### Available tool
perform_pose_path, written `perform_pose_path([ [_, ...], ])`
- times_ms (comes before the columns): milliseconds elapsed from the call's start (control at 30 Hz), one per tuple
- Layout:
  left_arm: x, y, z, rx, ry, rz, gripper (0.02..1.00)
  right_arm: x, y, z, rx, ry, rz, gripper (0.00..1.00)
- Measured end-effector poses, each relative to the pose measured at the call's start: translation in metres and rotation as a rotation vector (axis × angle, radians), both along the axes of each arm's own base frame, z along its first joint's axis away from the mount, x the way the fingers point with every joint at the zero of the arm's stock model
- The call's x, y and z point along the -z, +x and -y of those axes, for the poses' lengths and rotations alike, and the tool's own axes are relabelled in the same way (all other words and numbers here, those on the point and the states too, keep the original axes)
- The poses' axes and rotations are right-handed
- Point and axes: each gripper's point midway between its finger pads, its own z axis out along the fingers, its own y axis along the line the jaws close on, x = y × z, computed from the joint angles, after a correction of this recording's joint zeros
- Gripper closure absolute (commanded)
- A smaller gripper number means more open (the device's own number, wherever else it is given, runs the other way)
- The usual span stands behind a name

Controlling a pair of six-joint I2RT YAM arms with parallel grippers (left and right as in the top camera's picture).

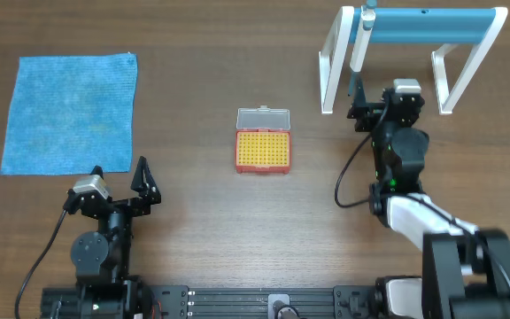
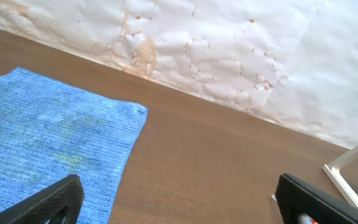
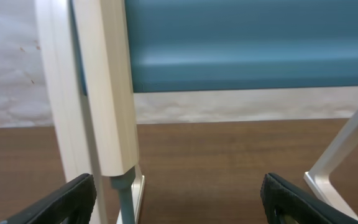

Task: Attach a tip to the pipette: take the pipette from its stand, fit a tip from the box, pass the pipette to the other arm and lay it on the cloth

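Note:
The pipette [image 1: 359, 51] hangs upright from the left end of the stand's blue bar [image 1: 423, 22]; its white body [image 3: 107, 93] narrows to a grey shaft. My right gripper [image 1: 367, 105] stands open just in front of the stand. In the right wrist view [image 3: 179, 208], the pipette's lower end is between the fingers, close to one of them and untouched. The tip box [image 1: 263, 151], orange with yellow tips and its clear lid open, sits mid-table. The blue cloth [image 1: 69, 115] [image 2: 42, 143] lies at the far left. My left gripper [image 1: 120, 175] [image 2: 179, 211] stands open and empty near the cloth's near right corner.
The stand's white legs [image 1: 330, 66] [image 3: 340, 155] rest on the brown table at the back right. One white leg [image 2: 353, 168] also shows far off in the left wrist view. A white wall [image 2: 229, 43] borders the table's far edge.

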Motion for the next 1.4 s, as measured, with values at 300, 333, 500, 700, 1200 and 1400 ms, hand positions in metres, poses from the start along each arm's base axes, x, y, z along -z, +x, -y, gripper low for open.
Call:
perform_pose_path([
  [300,0.0,0.0,0.0,0.0,0.0,0.0,0.02,-0.008,0.03,-0.004,-0.01,-0.003,-0.011,0.141],
  [333,0.0,0.0,0.0,0.0,0.0,0.0,0.023,-0.008,0.031,-0.004,-0.013,-0.003,-0.013,0.141],
  [500,0.0,0.0,0.0,0.0,0.0,0.0,0.023,-0.009,0.032,-0.006,-0.025,-0.002,-0.011,0.141],
  [700,0.0,0.0,0.0,0.0,0.0,0.0,0.02,-0.007,0.045,-0.02,-0.081,-0.003,-0.013,0.139],
  [1200,0.0,0.0,0.0,0.0,0.0,0.0,0.018,-0.006,0.048,-0.016,-0.059,-0.004,-0.008,0.141],
  [1400,0.0,0.0,0.0,0.0,0.0,0.0,0.018,-0.008,0.051,-0.013,-0.054,-0.004,-0.001,0.143],
])
